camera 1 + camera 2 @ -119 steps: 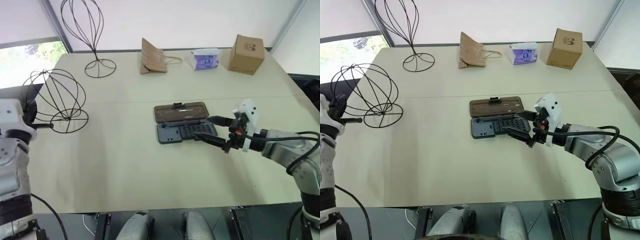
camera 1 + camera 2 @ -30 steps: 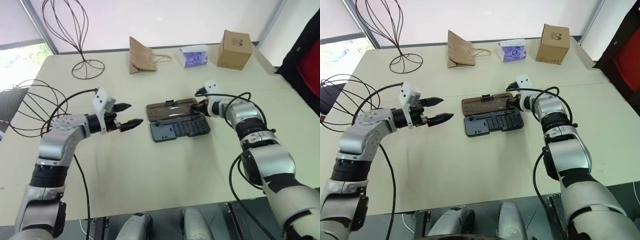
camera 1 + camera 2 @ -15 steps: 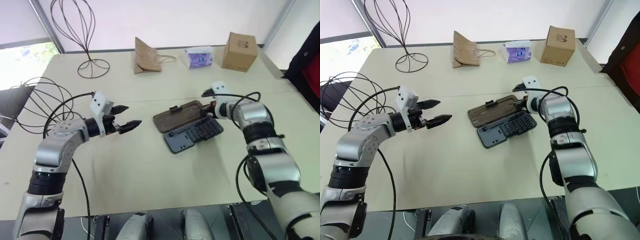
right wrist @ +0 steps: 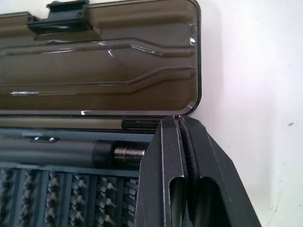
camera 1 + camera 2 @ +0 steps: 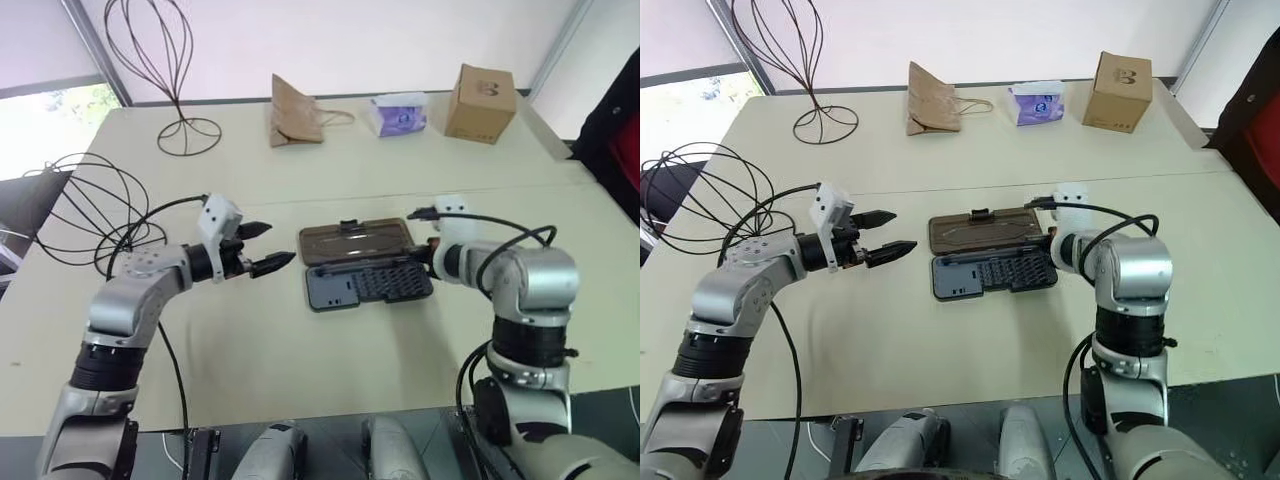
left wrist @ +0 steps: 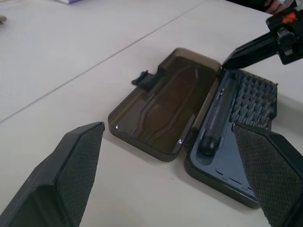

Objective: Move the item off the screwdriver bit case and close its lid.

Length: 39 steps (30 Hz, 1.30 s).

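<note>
Head views: your table carries the screwdriver bit case at its middle, lying open, grey tray toward you with rows of bits. The lid lies flat behind the tray, hinged to it, latch tab on its far edge. Nothing rests on the case. The item, the wire sphere frame, sits at the table's left edge, well apart from the case. Your left gripper hangs above the table just left of the case, fingers spread wide, holding nothing. Your right gripper is at the case's right end, by the hinge corner, fingers pressed together and empty. Along the far edge you have a teardrop wire stand, a paper bag, a tissue pack and a cardboard box.

Left wrist view: you see the two broad black fingers far apart with the open case between them in the distance. The brown lid lies flat on the table, tray beside it with a driver handle in its slot. The right gripper's closed tips point at the lid's corner near the hinge.

Right wrist view: you see the fingers shut against each other, empty, over the tray's end at the hinge line, whether touching it cannot be told. The lid is beyond them.
</note>
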Each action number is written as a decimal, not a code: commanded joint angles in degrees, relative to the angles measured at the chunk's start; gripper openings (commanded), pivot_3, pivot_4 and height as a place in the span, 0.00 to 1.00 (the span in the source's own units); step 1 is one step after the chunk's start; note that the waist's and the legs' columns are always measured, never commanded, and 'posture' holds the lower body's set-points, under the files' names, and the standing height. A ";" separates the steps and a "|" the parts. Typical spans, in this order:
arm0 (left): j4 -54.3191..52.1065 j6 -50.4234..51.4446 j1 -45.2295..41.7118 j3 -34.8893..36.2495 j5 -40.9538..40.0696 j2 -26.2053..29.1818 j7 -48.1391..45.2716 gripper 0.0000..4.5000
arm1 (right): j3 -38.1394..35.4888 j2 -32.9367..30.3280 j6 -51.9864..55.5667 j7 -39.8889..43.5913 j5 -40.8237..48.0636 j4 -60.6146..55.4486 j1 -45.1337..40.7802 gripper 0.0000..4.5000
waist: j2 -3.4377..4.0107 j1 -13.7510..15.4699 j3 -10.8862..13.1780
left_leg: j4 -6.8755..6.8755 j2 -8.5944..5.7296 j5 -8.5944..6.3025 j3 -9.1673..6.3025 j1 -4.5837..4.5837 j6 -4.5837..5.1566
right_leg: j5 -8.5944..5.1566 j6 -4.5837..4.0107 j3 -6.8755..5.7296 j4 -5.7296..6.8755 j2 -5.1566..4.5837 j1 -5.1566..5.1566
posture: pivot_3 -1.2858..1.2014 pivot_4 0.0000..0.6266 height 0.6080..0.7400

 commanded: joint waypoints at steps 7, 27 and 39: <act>0.35 -1.95 -0.93 0.31 0.98 0.62 -1.24 1.00 | 1.73 -9.40 -2.86 1.34 2.41 2.30 -7.32 0.66 | 0.01 0.14 0.01 | 0.03 -0.05 0.00 0.05 0.00 0.00 | 0.00 0.00 -0.01 0.00 -0.06 -0.01 | 0.52 0.24 1.00; -1.41 -2.34 1.29 0.66 2.18 -0.27 1.11 1.00 | 16.22 -7.32 -45.19 8.14 -4.83 55.40 -19.29 0.76 | -0.02 -1.36 -0.01 | 0.04 -0.04 0.00 0.01 0.00 0.00 | 0.00 0.00 -0.05 0.01 -0.07 0.02 | 0.52 0.24 1.00; -3.12 -2.16 3.27 1.16 1.88 -0.15 3.00 1.00 | 17.19 -7.51 -42.24 12.07 -5.21 54.26 -18.01 0.15 | -0.16 -1.21 -0.10 | 0.08 -0.04 0.01 0.01 0.39 0.00 | 0.00 0.00 -0.01 -0.05 -0.02 0.39 | 0.52 0.24 1.00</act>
